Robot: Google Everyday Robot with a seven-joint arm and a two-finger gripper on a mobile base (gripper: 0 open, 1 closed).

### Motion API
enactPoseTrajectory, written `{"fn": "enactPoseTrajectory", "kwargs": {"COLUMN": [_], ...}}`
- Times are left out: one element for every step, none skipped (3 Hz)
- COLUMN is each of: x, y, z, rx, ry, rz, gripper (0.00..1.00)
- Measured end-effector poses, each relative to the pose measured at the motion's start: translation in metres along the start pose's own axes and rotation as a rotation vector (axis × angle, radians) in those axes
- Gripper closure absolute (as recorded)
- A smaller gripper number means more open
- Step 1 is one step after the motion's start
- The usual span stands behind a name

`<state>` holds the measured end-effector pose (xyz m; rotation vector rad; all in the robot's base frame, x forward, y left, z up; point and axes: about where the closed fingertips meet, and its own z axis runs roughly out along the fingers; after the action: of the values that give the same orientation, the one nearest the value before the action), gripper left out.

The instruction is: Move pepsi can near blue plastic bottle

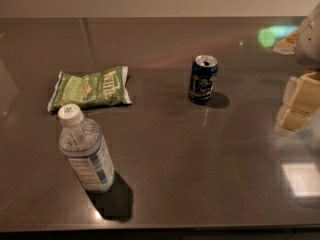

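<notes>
I see my pale yellow gripper (pixel 299 103) at the right edge over the dark glossy tabletop (pixel 200 174); it is open. The small dark blue aluminium pepsi can (pixel 203 79) stands upright left of it, well apart from the white-capped blue plastic bottle (pixel 86 151) at front left.

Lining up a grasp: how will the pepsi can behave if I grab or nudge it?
The pepsi can stands upright, taller than wide, so a high push would probably tip it, and then it could roll. Its smooth base on the glossy countertop suggests it slides easily. The gripper is at the right edge, apart from it.
</notes>
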<state>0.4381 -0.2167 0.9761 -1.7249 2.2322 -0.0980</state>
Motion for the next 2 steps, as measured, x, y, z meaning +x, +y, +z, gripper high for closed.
{"fn": "enactPoseTrajectory", "kwargs": {"x": [0.000,-0.009], "y": [0.000,-0.013], "z": [0.000,0.005], "rx": [0.002,0.010], "ry": [-0.001,-0.029], "rz": [0.000,0.005], "gripper": [0.00,0.00]}}
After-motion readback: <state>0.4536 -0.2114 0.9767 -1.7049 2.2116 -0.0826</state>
